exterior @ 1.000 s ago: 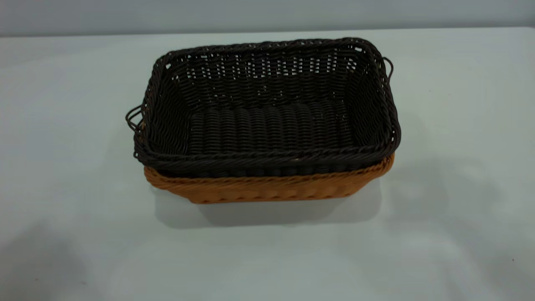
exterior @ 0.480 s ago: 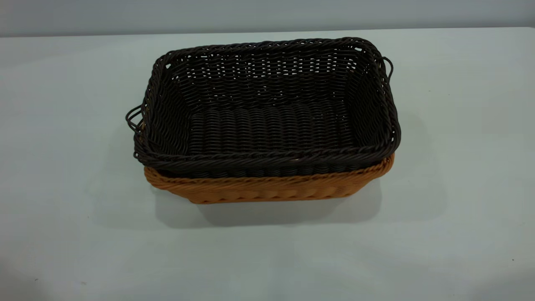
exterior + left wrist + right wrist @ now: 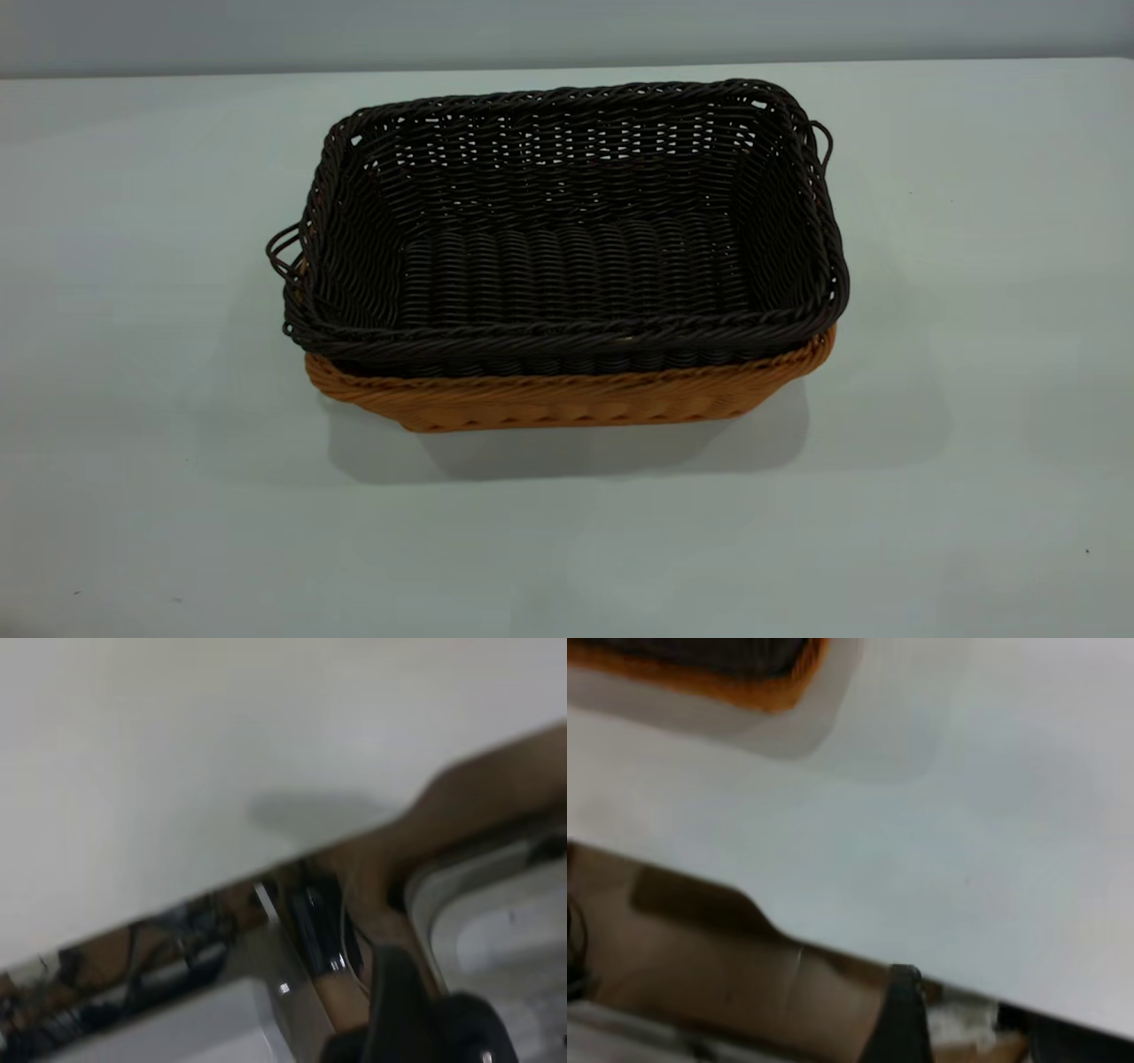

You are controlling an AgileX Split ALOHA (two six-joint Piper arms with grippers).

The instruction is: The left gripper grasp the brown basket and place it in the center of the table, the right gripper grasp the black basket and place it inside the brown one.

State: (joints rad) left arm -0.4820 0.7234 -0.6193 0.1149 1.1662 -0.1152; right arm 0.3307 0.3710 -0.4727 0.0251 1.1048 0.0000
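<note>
The black basket (image 3: 567,235), a rectangular dark woven wicker one, is sitting nested inside the orange-tan woven wicker brown basket (image 3: 567,400) at the middle of the broad white table (image 3: 974,354) in your exterior view, well clear of both jaws. Your left wrist view is showing the table's edge. Your right wrist view is catching the brown basket's corner (image 3: 775,687) far off; both views are showing you part of the jaws.
</note>
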